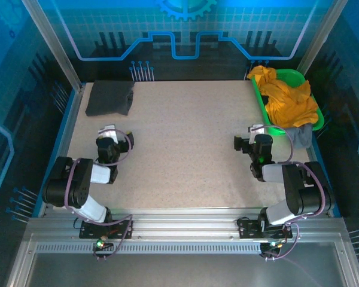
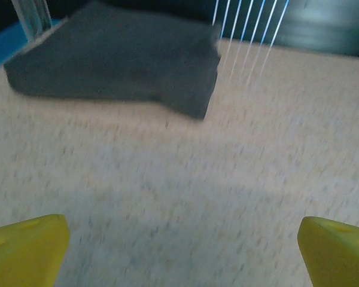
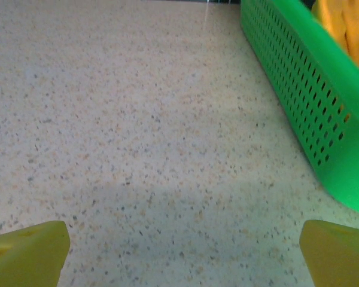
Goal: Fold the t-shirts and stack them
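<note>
A dark charcoal-grey t-shirt point(image 1: 110, 98) lies folded at the table's far left corner; in the left wrist view this t-shirt point(image 2: 119, 57) sits ahead of the jaws, apart from them. A mustard-orange t-shirt point(image 1: 290, 101) is heaped in the green basket point(image 1: 258, 103), and a lighter grey one point(image 1: 300, 135) hangs over its near end. My left gripper point(image 1: 116, 133) point(image 2: 182, 251) is open over bare table, short of the dark shirt. My right gripper point(image 1: 246, 136) point(image 3: 182, 251) is open too, just left of the basket point(image 3: 299, 89), with orange cloth point(image 3: 347, 24) showing above the basket's rim.
The speckled beige table point(image 1: 191, 149) stretches between the two arms. A metal frame post point(image 1: 51, 42) stands at the far left, and thin blue rods point(image 1: 142, 70) stick up along the back edge. The basket sits against the right edge.
</note>
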Action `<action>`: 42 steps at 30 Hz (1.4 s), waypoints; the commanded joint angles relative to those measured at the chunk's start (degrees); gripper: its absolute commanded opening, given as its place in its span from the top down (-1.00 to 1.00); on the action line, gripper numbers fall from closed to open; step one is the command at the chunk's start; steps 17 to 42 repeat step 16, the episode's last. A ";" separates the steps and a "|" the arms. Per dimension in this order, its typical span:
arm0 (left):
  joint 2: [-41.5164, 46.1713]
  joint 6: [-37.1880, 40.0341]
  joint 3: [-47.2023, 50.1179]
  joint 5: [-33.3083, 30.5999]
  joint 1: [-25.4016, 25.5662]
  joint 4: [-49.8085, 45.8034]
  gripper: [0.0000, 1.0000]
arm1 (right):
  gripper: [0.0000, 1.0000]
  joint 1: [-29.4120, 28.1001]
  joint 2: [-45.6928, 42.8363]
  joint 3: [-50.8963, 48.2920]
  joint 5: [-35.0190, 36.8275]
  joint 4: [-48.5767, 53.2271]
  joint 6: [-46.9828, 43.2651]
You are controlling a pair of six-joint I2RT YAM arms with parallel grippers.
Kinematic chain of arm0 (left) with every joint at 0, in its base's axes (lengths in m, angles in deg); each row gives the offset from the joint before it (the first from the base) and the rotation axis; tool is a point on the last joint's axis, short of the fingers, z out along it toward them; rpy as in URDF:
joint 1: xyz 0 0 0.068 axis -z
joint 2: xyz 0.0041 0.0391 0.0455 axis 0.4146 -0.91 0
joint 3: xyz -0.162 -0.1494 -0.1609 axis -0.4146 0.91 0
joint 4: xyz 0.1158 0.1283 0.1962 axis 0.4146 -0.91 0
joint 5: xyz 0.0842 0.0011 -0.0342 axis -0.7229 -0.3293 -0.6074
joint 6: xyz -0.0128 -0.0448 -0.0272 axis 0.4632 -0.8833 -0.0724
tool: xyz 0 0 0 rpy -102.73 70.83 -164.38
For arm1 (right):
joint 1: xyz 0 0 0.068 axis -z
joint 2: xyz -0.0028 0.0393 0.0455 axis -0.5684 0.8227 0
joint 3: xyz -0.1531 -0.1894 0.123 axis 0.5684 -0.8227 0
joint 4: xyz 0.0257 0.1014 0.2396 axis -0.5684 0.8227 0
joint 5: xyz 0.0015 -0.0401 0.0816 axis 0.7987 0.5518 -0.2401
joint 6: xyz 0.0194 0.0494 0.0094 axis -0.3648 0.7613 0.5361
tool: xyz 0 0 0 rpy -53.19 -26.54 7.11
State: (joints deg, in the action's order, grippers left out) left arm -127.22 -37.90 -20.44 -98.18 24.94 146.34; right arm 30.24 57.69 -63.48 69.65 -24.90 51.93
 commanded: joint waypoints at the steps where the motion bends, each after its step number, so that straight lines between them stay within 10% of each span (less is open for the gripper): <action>1: 0.77 1.60 -0.27 0.04 0.34 -0.97 -0.98 | -0.99 -0.35 0.49 1.08 0.37 -2.65 -1.26; 42: 0.69 1.77 -0.29 -0.10 0.34 -0.92 -0.98 | -0.99 -0.80 0.64 1.21 0.45 -2.59 -1.66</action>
